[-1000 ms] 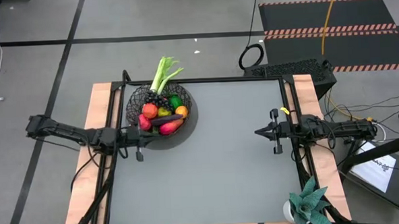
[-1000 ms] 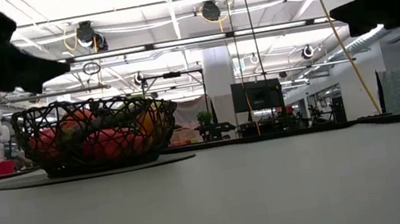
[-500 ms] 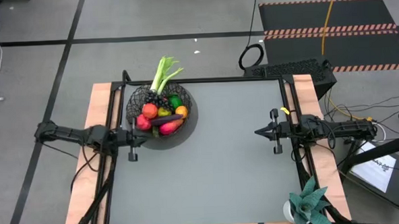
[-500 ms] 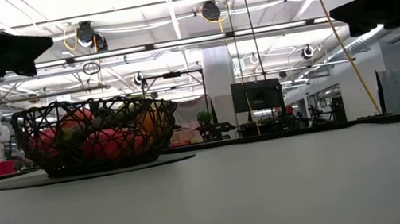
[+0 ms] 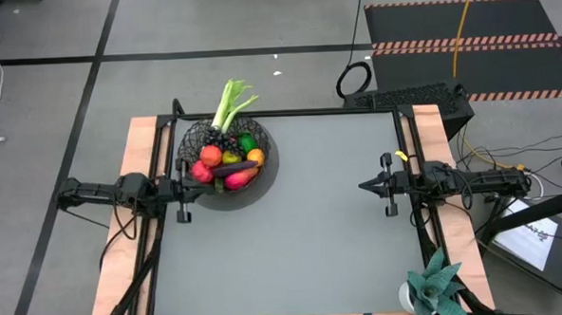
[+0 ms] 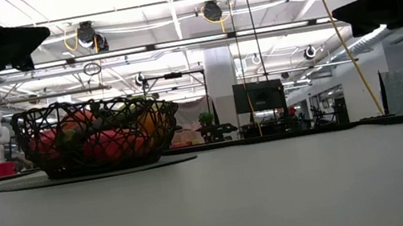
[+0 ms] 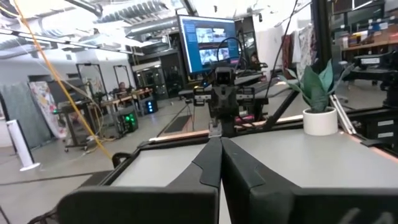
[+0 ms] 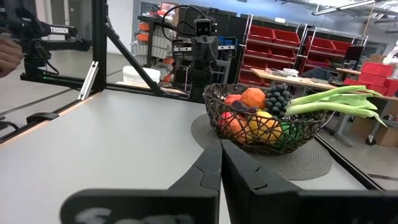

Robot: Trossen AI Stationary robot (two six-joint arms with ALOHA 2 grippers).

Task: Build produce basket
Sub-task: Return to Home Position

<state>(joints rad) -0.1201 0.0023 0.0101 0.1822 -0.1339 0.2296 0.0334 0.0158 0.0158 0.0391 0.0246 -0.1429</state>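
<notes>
I see the basket [image 5: 193, 136] at the far-left of the table [image 5: 303, 237], on a round mat [image 5: 260, 189], loaded w/ produce: leek [image 5: 229, 103] poking over the far rim, grapes [image 5: 224, 141], orange [image 5: 254, 157], and a green piece, prob. the lime [image 5: 247, 143]. L gripper [image 5: 184, 189] hangs just beside the basket, jaws pinched together, empty. R gripper [image 5: 364, 185] is at the right edge, well apart, jaws likewise closed on nothing.
</notes>
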